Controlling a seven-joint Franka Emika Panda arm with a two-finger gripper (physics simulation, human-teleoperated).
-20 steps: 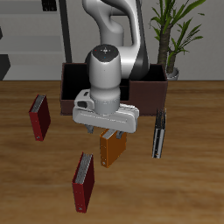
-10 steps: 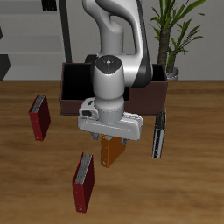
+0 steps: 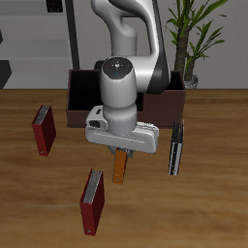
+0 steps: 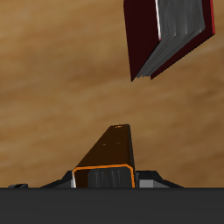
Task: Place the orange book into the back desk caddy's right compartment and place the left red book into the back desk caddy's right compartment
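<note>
Standing behind the gripper (image 3: 120, 149): the long dark caddy (image 3: 79, 97), its compartments mostly hidden by the arm. Clamping the orange book (image 3: 120, 166) between the jaws, book hanging on edge straight below them, just above the table (image 3: 208, 208). Lying ahead of the jaws, nearer the front edge: a red book (image 3: 92, 201). Resting well off to one side: another red book (image 3: 43, 130).
</note>
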